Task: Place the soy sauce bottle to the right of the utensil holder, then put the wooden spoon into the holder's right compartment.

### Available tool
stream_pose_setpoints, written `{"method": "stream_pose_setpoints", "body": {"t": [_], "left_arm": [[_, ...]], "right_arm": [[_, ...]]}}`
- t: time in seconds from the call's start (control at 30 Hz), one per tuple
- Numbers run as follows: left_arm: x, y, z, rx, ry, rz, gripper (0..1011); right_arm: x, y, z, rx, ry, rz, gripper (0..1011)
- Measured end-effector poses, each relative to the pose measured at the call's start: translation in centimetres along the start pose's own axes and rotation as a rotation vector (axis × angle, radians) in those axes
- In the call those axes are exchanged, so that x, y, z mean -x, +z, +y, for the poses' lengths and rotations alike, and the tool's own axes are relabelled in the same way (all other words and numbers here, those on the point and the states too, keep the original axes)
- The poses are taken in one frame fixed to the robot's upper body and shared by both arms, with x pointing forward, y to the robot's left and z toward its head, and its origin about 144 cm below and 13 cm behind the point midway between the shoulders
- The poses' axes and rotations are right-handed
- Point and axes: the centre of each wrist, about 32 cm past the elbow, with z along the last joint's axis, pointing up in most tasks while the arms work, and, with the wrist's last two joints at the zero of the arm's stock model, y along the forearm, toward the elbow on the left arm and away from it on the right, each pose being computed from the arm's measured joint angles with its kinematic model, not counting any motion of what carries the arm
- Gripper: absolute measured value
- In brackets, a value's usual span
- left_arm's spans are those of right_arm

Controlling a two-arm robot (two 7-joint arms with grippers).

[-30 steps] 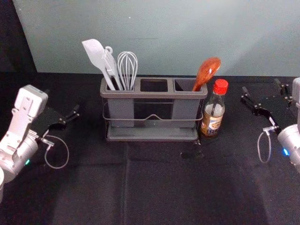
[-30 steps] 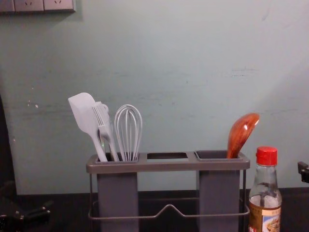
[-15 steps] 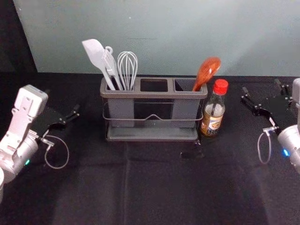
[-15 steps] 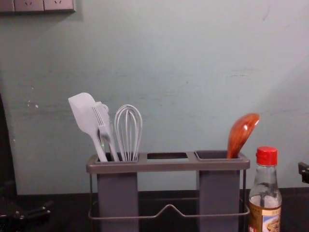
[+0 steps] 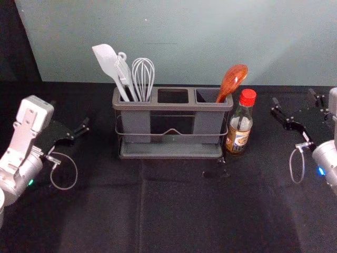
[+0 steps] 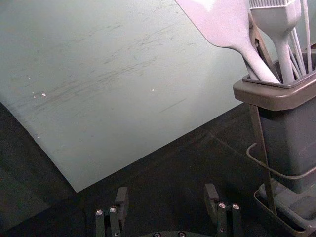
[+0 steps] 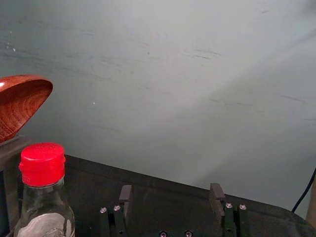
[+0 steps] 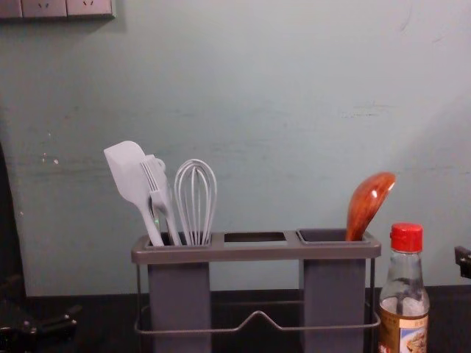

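Observation:
In the head view the grey utensil holder (image 5: 171,106) stands mid-table. The wooden spoon (image 5: 231,82) leans in its right compartment, bowl up. Upright just right of the holder is the soy sauce bottle (image 5: 240,124) with a red cap. My right gripper (image 5: 296,103) is open, to the right of the bottle and apart from it; in the right wrist view that gripper (image 7: 171,200) has nothing between its fingers. Left of the holder, my left gripper (image 5: 71,120) is open too; the left wrist view shows this gripper (image 6: 167,202) empty, beside the holder.
A white spatula (image 5: 107,61), a brush and a whisk (image 5: 143,77) stand in the holder's left compartment. A pale wall (image 5: 184,37) rises behind the dark-covered table (image 5: 174,211). A small dark item lies in front of the bottle.

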Motion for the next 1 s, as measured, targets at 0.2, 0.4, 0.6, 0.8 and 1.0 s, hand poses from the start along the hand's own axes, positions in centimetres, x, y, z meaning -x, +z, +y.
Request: {"method": "stream_pose_setpoints", "body": {"t": [0.2, 0.4, 0.6, 0.8, 1.0], "left_arm": [[0.00, 0.00, 0.00, 0.000, 0.000, 0.000, 1005], [0.00, 0.00, 0.00, 0.000, 0.000, 0.000, 1005], [0.00, 0.00, 0.00, 0.000, 0.000, 0.000, 1005], [0.00, 0.00, 0.00, 0.000, 0.000, 0.000, 1005], [0.00, 0.00, 0.00, 0.000, 0.000, 0.000, 1005]], "right_arm": [[-0.01, 0.01, 0.01, 0.000, 0.000, 0.000, 1002], [-0.01, 0.01, 0.01, 0.000, 0.000, 0.000, 1002], [-0.01, 0.01, 0.01, 0.000, 0.000, 0.001, 1002], [-0.01, 0.01, 0.01, 0.000, 0.000, 0.001, 1002], [0.00, 0.01, 0.01, 0.000, 0.000, 0.001, 1002]]}}
